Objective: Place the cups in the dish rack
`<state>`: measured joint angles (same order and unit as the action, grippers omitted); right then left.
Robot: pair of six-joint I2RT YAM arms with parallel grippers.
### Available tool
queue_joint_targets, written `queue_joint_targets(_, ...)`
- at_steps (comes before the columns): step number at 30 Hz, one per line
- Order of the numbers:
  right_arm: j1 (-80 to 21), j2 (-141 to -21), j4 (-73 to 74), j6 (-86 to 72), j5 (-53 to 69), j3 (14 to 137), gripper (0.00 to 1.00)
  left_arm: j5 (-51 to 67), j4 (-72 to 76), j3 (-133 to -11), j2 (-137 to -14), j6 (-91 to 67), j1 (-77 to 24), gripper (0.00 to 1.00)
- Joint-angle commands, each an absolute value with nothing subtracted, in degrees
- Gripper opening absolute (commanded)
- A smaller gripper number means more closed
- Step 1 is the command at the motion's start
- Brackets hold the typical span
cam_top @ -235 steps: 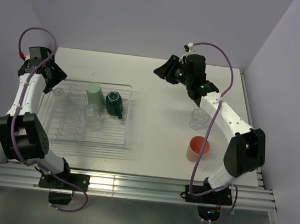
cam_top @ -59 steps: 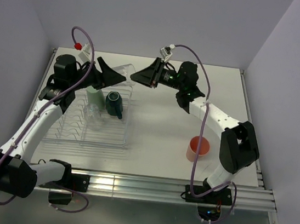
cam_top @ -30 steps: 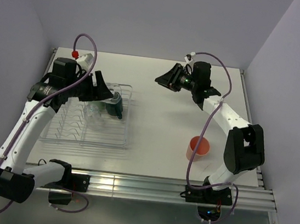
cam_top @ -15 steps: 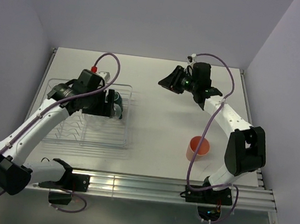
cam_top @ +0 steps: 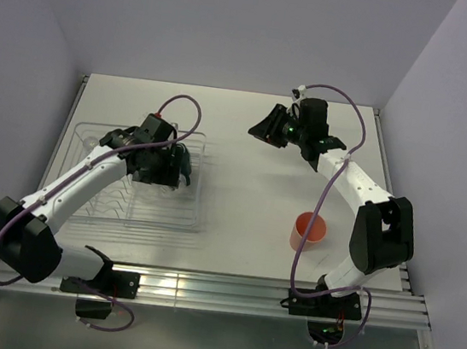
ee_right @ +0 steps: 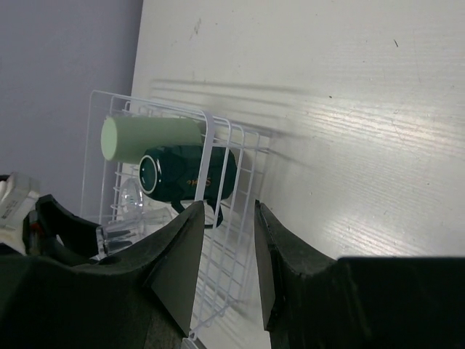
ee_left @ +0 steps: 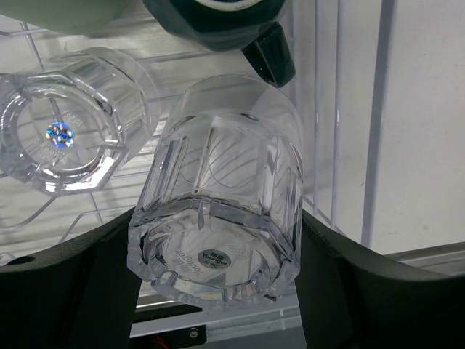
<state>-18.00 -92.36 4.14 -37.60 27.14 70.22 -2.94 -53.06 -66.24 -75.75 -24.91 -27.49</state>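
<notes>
Gripping clear glass (ee_left: 225,189); dish rack (cam_top: 159,213) holds tumbler (ee_right: 149,137), mug (ee_right: 192,174).

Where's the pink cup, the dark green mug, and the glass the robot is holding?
salmon-pink tumbler (cam_top: 309,228): top external view, inside its open mouth.
dark teal mug (ee_right: 190,176): right wrist view, middle of its side wall.
clear glass (ee_left: 225,196): left wrist view, its faceted side wall.

Bright, even light, soft shadows; glare glints on the clear glass (ee_left: 218,211).
</notes>
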Motion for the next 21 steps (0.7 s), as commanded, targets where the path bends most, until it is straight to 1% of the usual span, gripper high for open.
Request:
queue_joint_targets(1, -17.8, -89.2, 4.0, -36.3, 26.2, 71.8, 0.41, -3.9, -48.9, -66.1, -77.8, -25.0, -27.9, 0.00)
queue_joint_targets(15, -17.8, -90.0, 4.6, -35.8, 25.8, 72.0, 0.41, -7.9, -47.6, -66.4, -85.7, -24.5, -29.6, 0.00)
queue_joint_targets(19, -17.8, -90.3, 4.6, -35.7, 25.8, 72.1, 0.41, -8.9, -48.0, -66.5, -87.0, -24.7, -30.3, 0.02)
queue_joint_targets(21, -17.8, -90.4, 4.5, -35.8, 25.9, 72.1, 0.41, -9.3, -48.2, -66.6, -87.6, -24.9, -30.6, 0.05)
